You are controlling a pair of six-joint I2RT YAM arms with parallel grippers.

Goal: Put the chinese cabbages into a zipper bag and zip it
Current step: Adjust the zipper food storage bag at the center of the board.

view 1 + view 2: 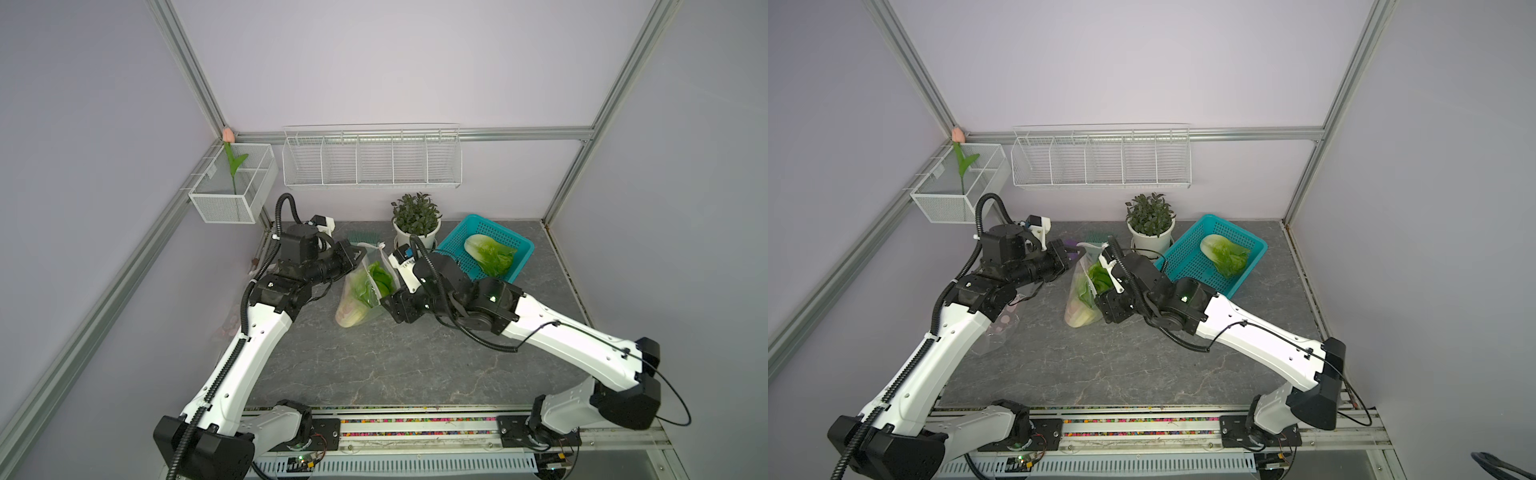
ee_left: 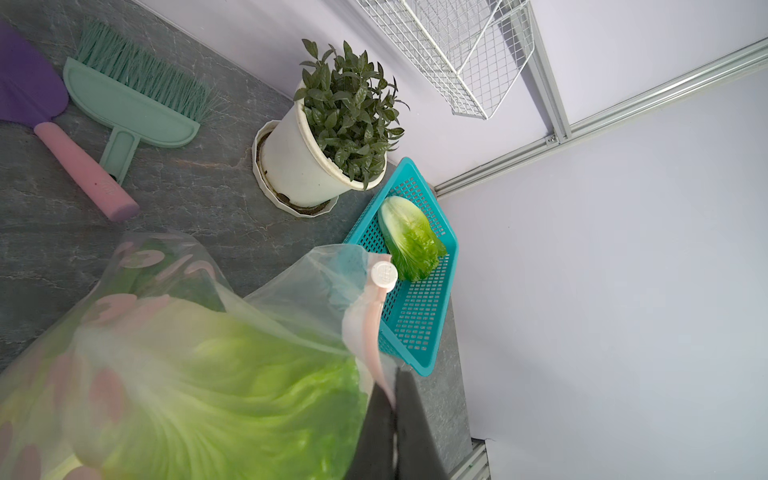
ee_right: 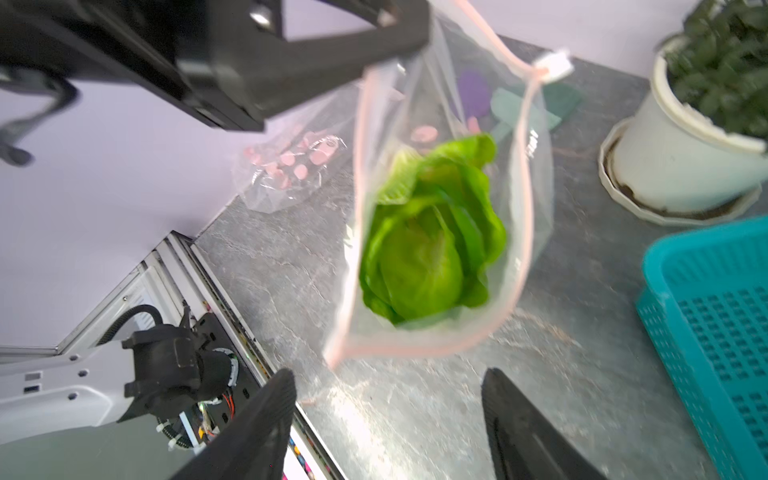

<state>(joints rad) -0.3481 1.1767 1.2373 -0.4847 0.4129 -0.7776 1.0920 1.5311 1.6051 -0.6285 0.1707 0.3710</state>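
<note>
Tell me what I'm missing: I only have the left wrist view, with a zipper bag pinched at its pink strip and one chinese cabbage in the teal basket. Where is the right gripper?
Observer: The right gripper faces the zipper bag with its fingers spread, holding nothing.
Operator: Is the bag's mouth open or zipped?
Observer: Open. The right wrist view looks straight through it at a chinese cabbage inside.
Operator: Is there anything on the table that my view misses?
Observer: A second bag with pink spots lies crumpled on the tabletop. It looks empty.
</note>
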